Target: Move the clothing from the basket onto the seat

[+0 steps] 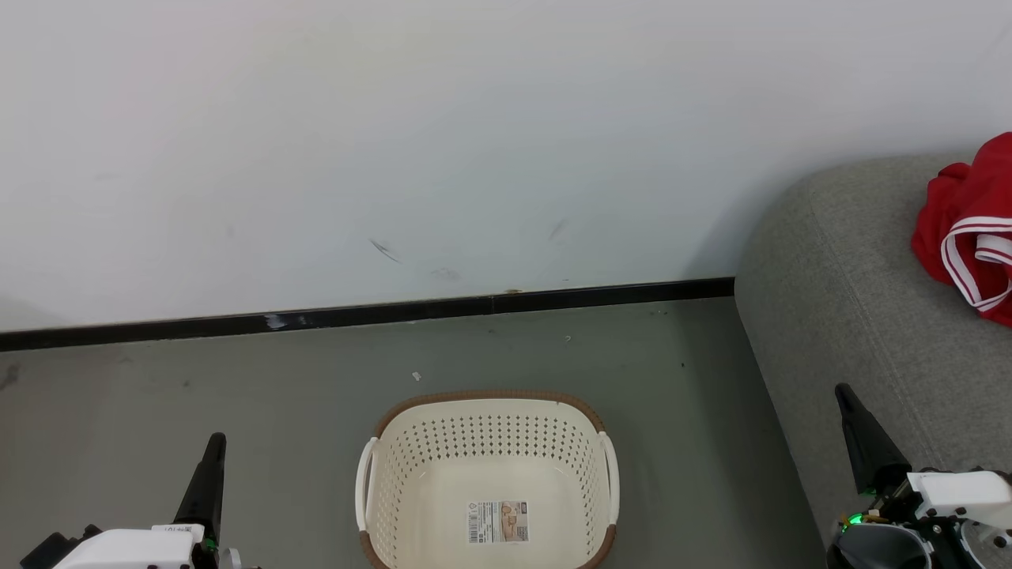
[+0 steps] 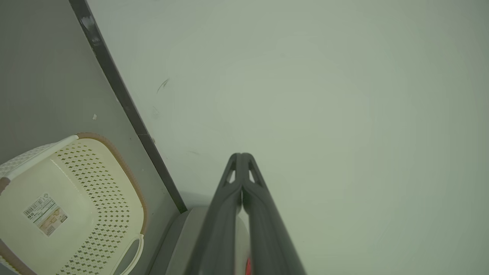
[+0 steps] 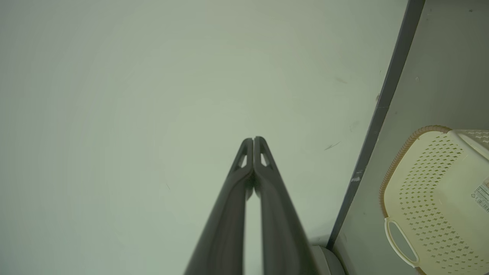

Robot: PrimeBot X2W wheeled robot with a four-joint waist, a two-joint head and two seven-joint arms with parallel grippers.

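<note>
While the head view shows clothing [image 1: 961, 225] on the seat [image 1: 830, 316], wrist views reveal left claw [image 2: 241, 157], right claw [image 3: 253, 142] — closed, empty.

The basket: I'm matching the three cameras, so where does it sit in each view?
Head view: basket bottom centre, cut by the lower edge.
Left wrist view: basket lower left, cut by the left edge.
Right wrist view: basket lower right, cut by the right edge.
Shared landmark: the black baseboard behind it.

Left gripper [image 1: 210, 462] sits low, well off to the basket's [image 1: 490, 393] left. Right gripper [image 1: 858, 427] is out past its right side. Both jaws are pressed together, nothing in them, tips aimed forward.
</note>
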